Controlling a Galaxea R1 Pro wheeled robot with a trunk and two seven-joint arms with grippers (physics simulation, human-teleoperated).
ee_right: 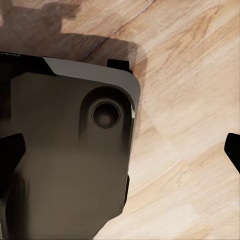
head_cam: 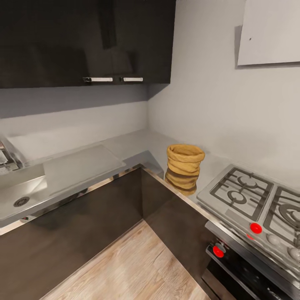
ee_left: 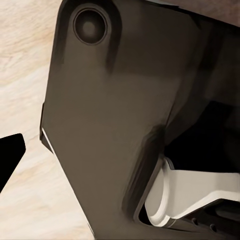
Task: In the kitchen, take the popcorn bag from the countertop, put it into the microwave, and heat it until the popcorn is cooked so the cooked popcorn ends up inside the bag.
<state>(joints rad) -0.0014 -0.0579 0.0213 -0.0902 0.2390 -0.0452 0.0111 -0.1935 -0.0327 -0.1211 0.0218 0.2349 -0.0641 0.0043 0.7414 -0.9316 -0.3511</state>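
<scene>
Popcorn bag (head_cam: pixel 185 168) upright on the countertop (head_cam: pixel 137 143) corner beside the hob (head_cam: pixel 250 196), placed awaiting pickup; both grippers' jaw states cannot be told.

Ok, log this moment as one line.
phase: approach | popcorn bag: upright on countertop, beside hob | grippers: nothing held

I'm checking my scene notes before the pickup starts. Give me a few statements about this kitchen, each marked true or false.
1. The popcorn bag stands upright on the countertop. True.
2. The bag sits between the sink and the corner. False: it stands past the corner, beside the gas hob.
3. The bag's top is open. True.
4. The hob has blue knobs. False: the coloured knobs are red.
5. An end effector grips the bag. False: nothing touches it.
</scene>
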